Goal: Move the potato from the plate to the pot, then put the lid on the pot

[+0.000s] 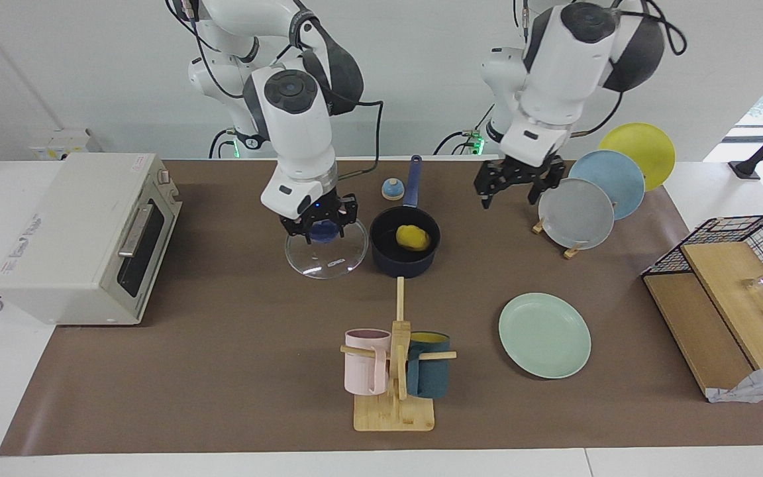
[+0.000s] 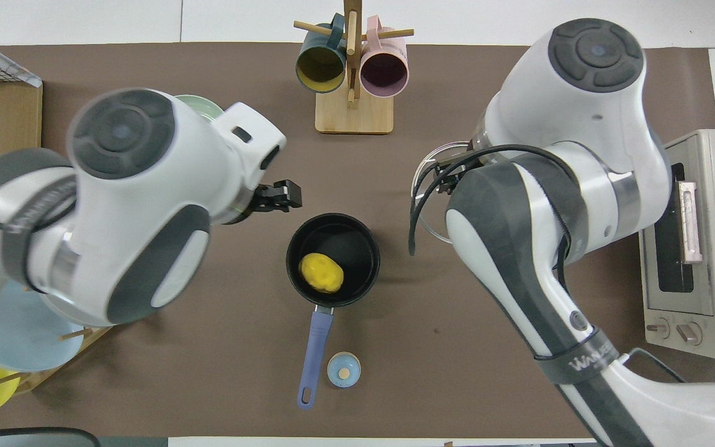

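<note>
Potato (image 1: 413, 238) sits in pot (image 1: 405, 253); risk: lid (image 1: 326, 253) (knob clamped in right gripper (image 1: 319, 227)) clips the pot rim and tilts; left gripper (image 1: 515, 184) hangs open, empty.

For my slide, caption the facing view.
Potato in pot; right hand carries lid beside it; left hand raised, open.
</note>
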